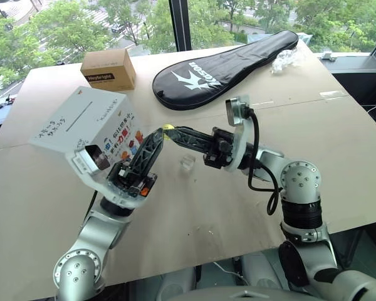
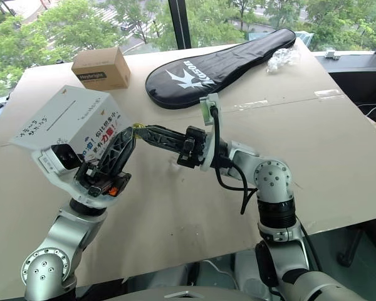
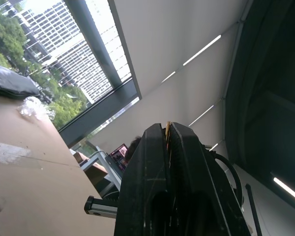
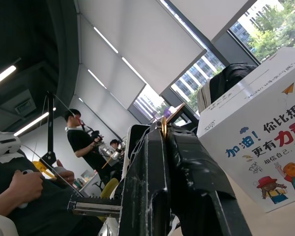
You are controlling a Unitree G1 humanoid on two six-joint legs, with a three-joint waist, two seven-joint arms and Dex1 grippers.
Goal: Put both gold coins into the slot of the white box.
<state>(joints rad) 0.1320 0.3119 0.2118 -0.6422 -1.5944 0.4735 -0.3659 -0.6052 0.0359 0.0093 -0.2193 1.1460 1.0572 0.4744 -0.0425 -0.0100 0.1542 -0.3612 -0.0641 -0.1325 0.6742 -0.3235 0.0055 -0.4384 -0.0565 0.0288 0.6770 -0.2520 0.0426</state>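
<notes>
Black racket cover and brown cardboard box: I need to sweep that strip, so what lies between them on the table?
Nothing: from the head views, bare tan tabletop separates the black racket cover from the brown cardboard box.

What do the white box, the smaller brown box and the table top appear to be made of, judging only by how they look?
White box: probably coated card, smooth with printed cartoons and sharp folded edges.
Brown box: plain cardboard, matt brown with a stuck-on label.
Table top: seemingly cardboard or kraft sheets, matt tan with visible seams.

Table (image 1: 338, 157): cardboard-covered.
On it: white box (image 1: 81, 122), brown box (image 1: 108, 69), black case (image 1: 222, 63), clear holder (image 1: 187, 163), plastic wrap (image 1: 286, 61).
</notes>
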